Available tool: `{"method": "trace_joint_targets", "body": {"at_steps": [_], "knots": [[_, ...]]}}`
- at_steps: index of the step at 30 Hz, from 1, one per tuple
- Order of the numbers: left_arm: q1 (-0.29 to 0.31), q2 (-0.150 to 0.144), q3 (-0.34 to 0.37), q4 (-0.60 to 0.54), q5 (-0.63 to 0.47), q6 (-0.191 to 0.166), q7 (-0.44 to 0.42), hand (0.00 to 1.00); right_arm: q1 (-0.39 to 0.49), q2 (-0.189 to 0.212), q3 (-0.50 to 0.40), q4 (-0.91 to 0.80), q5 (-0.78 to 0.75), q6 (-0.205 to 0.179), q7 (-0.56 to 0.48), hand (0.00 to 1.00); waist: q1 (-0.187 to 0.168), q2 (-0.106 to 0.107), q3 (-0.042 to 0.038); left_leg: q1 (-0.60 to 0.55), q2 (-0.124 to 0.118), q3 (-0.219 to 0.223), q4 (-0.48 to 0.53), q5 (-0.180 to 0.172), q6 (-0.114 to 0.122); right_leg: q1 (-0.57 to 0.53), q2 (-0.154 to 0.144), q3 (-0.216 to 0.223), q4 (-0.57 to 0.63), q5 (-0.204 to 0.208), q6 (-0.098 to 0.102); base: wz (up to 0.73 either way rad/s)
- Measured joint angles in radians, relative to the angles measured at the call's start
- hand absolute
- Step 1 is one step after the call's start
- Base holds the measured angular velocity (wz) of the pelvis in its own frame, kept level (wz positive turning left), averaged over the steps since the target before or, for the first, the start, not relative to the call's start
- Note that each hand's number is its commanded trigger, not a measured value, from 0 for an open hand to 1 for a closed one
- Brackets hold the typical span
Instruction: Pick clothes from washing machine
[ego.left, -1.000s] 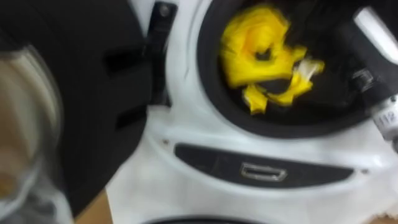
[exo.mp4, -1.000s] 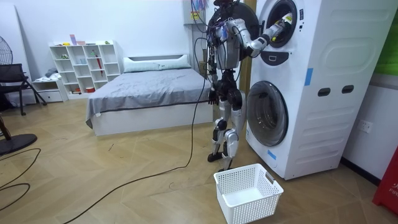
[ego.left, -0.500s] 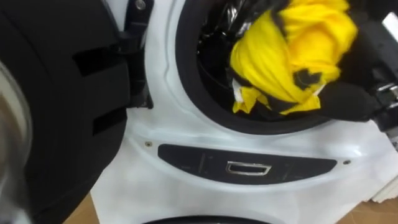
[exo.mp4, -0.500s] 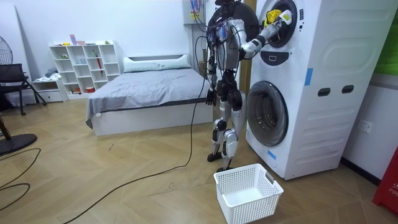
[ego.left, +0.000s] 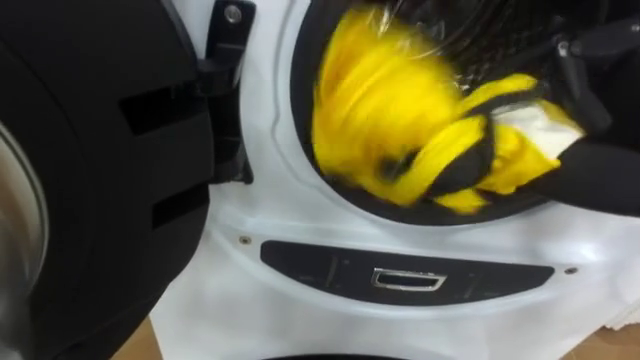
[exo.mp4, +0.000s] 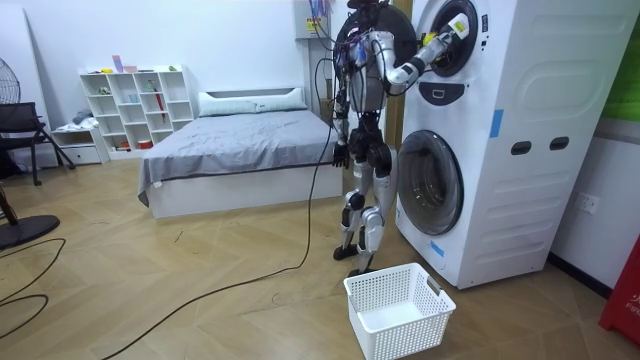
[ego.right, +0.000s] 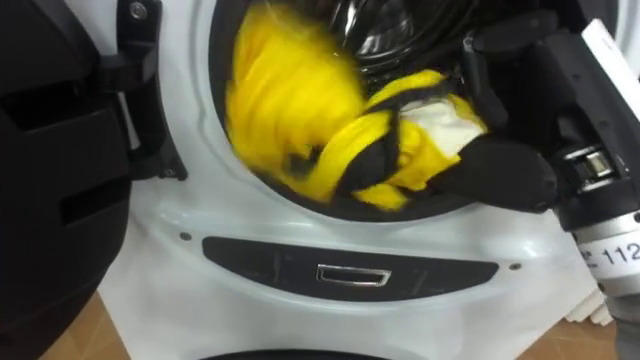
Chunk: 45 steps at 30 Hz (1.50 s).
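Right hand (ego.right: 505, 172) seems curled round the yellow garment (ego.right: 285, 100), bunched at the mouth of the washing machine (ego.left: 270, 230), upper centre of frame; blur muddies the grip. I'd pull straight out, clear of the rim, without loosening, then lower toward the basket (exo.mp4: 398, 308).

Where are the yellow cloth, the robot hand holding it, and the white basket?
yellow cloth (ego.left: 375, 110): left eye view, on its bunched middle.
right robot hand (ego.right: 505, 172): right eye view, on its black body.
white basket (exo.mp4: 405, 335): room view, on its near wall.
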Motion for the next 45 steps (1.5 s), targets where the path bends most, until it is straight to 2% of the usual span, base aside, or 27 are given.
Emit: {"method": "trace_joint_targets", "body": {"at_steps": [2,7,9,14,17,19,22,23,25,27,28,29,30,31,32,33,34,36,38,39,41,43,45], "knots": [[0.000,0.000,0.000,-0.003,0.000,0.002,0.000,0.00,0.003,0.000,-0.007,-0.001,0.025,-0.001,0.005,1.00,-0.001,0.001,0.0001,0.000,0.000,0.000,0.000,0.000,0.000,0.000,0.000,0.004,0.000,0.000,0.000,0.02],[-0.002,0.001,0.000,-0.027,0.003,0.010,0.000,0.00,0.027,-0.001,-0.030,0.006,0.081,-0.010,0.024,1.00,-0.002,0.002,0.0005,0.012,0.000,0.005,-0.006,0.000,0.000,0.004,0.004,0.060,0.001,0.000,0.000,-0.01],[-0.008,0.002,-0.004,-0.030,0.002,0.014,0.000,0.00,0.050,0.000,-0.035,0.032,0.113,-0.039,0.040,1.00,0.000,0.004,0.0006,0.025,0.000,0.010,-0.012,0.000,0.000,0.011,0.005,0.068,0.001,0.000,0.000,-0.05],[-0.026,0.003,-0.006,-0.041,0.002,0.038,0.000,0.00,0.078,0.003,-0.054,0.072,0.139,-0.075,0.082,1.00,-0.001,0.005,0.0008,0.036,-0.001,0.016,-0.016,-0.001,0.002,0.018,0.004,0.077,0.002,0.000,0.000,0.00],[-0.041,0.006,-0.004,-0.047,0.009,0.047,0.002,0.00,0.096,0.020,-0.081,0.088,0.157,-0.085,0.123,1.00,-0.002,0.011,-0.0005,0.036,0.005,0.055,-0.016,-0.004,0.006,0.016,0.004,0.101,0.003,0.003,0.000,0.00],[-0.052,0.012,-0.004,-0.047,0.011,0.048,0.003,0.00,0.117,0.034,-0.088,0.096,0.166,-0.100,0.136,1.00,-0.002,0.013,-0.0015,0.037,0.005,0.068,-0.016,-0.004,0.006,0.014,0.002,0.102,0.004,0.004,0.000,-0.08],[-0.062,0.016,-0.004,-0.047,0.011,0.064,0.009,0.00,0.134,0.078,-0.091,0.161,0.189,-0.134,0.170,1.00,-0.004,0.018,-0.0039,0.047,0.005,0.092,-0.016,-0.006,0.009,0.014,0.003,0.107,0.004,0.008,0.000,-0.21],[-0.068,0.016,-0.004,-0.048,0.011,0.076,0.009,0.00,0.141,0.102,-0.092,0.175,0.211,-0.131,0.178,1.00,-0.008,0.021,-0.0053,0.051,0.005,0.105,-0.016,-0.007,0.011,0.014,0.003,0.125,0.005,0.008,0.000,-0.28],[-0.078,0.017,-0.004,-0.050,0.010,0.082,0.009,0.00,0.191,0.125,-0.107,0.278,0.249,-0.092,0.178,1.00,-0.021,0.022,-0.0057,0.052,0.005,0.126,-0.016,-0.009,0.013,0.009,0.004,0.136,0.006,0.010,0.000,-0.28],[-0.079,0.015,-0.006,-0.054,0.007,0.091,0.007,0.00,0.259,0.162,-0.150,0.495,0.264,0.039,0.144,1.00,-0.038,0.033,-0.0051,0.049,0.005,0.178,-0.018,-0.010,0.014,-0.017,0.003,0.159,0.017,0.010,0.001,-0.54],[-0.075,0.013,-0.007,-0.055,0.007,0.093,0.007,0.00,0.273,0.172,-0.156,0.531,0.260,0.069,0.118,1.00,-0.048,0.040,-0.0058,0.046,0.005,0.191,-0.018,-0.009,0.014,-0.027,0.004,0.159,0.023,0.011,0.001,-0.74],[-0.065,0.009,-0.008,-0.056,0.007,0.098,0.007,0.00,0.290,0.184,-0.169,0.586,0.257,0.107,0.074,1.00,-0.077,0.055,-0.0040,0.039,0.005,0.208,-0.019,-0.010,0.013,-0.040,0.004,0.158,0.024,0.011,0.001,-0.83],[-0.058,0.006,-0.008,-0.055,0.007,0.104,0.005,0.00,0.294,0.184,-0.180,0.630,0.256,0.124,0.041,1.00,-0.106,0.068,-0.0006,0.030,0.004,0.238,-0.018,-0.011,0.011,-0.062,0.006,0.161,0.026,0.010,0.002,-0.87],[-0.059,0.006,-0.006,-0.057,0.008,0.104,0.003,0.00,0.295,0.184,-0.186,0.641,0.256,0.124,0.030,1.00,-0.115,0.077,0.0006,0.028,0.004,0.252,-0.018,-0.011,0.009,-0.067,0.007,0.162,0.028,0.010,0.003,-0.94],[-0.060,0.012,-0.005,-0.055,0.008,0.098,0.003,0.00,0.294,0.184,-0.194,0.650,0.257,0.124,0.017,1.00,-0.134,0.091,0.0083,0.024,0.005,0.260,-0.018,-0.009,0.005,-0.082,0.016,0.177,0.041,0.009,0.002,-0.74],[-0.062,0.025,-0.005,-0.054,0.008,0.083,0.002,0.00,0.295,0.184,-0.193,0.670,0.267,0.122,0.018,1.00,-0.166,0.091,0.0085,0.023,0.008,0.262,-0.019,-0.008,-0.003,-0.093,0.020,0.183,0.052,0.003,-0.005,-0.56],[-0.067,0.031,-0.006,-0.053,0.008,0.074,0.001,0.00,0.295,0.184,-0.193,0.687,0.267,0.122,0.019,1.00,-0.177,0.086,0.0091,0.025,0.010,0.264,-0.018,-0.007,-0.010,-0.098,0.021,0.186,0.055,-0.002,-0.008,-0.33],[-0.076,0.031,-0.018,-0.056,0.001,0.043,-0.009,0.00,0.295,0.184,-0.203,0.769,0.278,0.122,0.011,1.00,-0.190,0.076,0.0085,0.037,0.026,0.299,-0.013,-0.006,-0.024,-0.111,0.042,0.215,0.070,-0.011,-0.009,-0.42],[-0.076,0.026,-0.028,-0.053,0.000,0.040,-0.028,0.00,0.295,0.184,-0.209,0.798,0.285,0.122,0.011,1.00,-0.206,0.068,0.0080,0.036,0.032,0.318,-0.013,-0.003,-0.031,-0.126,0.053,0.234,0.084,-0.009,-0.016,-0.37],[-0.074,0.025,-0.036,-0.053,0.001,0.040,-0.039,0.00,0.295,0.184,-0.206,0.809,0.288,0.121,0.015,1.00,-0.219,0.061,0.0077,0.033,0.037,0.324,-0.010,-0.001,-0.034,-0.135,0.060,0.237,0.090,-0.005,-0.026,-0.21],[-0.078,0.025,-0.044,-0.054,0.001,0.041,-0.050,0.00,0.301,0.184,-0.203,0.843,0.290,0.118,0.034,1.00,-0.220,0.053,0.0062,0.031,0.045,0.333,0.001,-0.002,-0.037,-0.136,0.072,0.245,0.081,0.003,-0.037,-0.15],[-0.087,0.026,-0.049,-0.054,0.000,0.040,-0.061,0.00,0.319,0.185,-0.198,0.863,0.290,0.118,0.053,1.00,-0.215,0.056,0.0028,0.029,0.058,0.337,0.007,-0.006,-0.044,-0.135,0.081,0.250,0.070,0.010,-0.044,-0.13],[-0.079,0.028,-0.091,-0.056,-0.001,0.037,-0.064,0.00,0.337,0.185,-0.182,0.865,0.288,0.116,0.062,1.00,-0.216,0.061,0.0015,0.029,0.059,0.335,0.007,-0.009,-0.049,-0.136,0.086,0.252,0.070,0.010,-0.047,-0.09]]}}
